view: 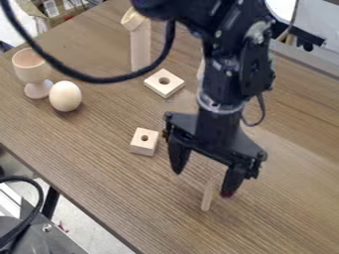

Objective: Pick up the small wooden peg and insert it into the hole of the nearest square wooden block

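While fingers [178, 156] hang, one peg [208, 195], two blocks [143, 144]

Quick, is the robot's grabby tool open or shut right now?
Tool: open, fingers spread wide, holding nothing; a wooden stick is near its tips.

Bright, diffuse light; pale glare on tabletop [288, 144]; soft shadows.

This looks like a lab or workshop: a bare metal plate with a bolt [47, 227] and black cabling [27, 218] at the near left, beside a wood-grain table [86, 163], with a cardboard box [66, 11] beyond its far left edge.
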Controlling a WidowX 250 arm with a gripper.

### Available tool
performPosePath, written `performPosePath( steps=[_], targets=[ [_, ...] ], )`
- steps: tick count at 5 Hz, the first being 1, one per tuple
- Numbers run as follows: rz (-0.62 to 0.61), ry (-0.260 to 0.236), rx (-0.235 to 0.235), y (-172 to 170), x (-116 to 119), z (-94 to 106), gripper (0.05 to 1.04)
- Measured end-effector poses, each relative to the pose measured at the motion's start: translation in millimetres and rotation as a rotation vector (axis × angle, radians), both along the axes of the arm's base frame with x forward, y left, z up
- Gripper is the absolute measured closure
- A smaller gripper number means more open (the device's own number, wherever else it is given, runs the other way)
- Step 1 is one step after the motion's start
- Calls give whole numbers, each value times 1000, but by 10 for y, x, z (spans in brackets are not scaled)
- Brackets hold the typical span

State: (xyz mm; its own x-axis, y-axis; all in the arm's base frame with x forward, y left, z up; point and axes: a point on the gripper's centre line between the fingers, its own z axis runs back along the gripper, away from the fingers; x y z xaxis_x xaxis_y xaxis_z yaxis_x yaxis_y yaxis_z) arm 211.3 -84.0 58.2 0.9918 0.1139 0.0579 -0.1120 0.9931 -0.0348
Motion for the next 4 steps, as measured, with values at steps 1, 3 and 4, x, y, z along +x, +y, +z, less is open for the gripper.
performPosePath(
  steps=[1, 3, 4],
  targets=[
    [9, -2, -27, -49, -38, -56, 115],
    [4, 9, 4, -48, -63, -233, 700],
    [-2, 20, 31, 27, -57, -224, 906]
  ],
)
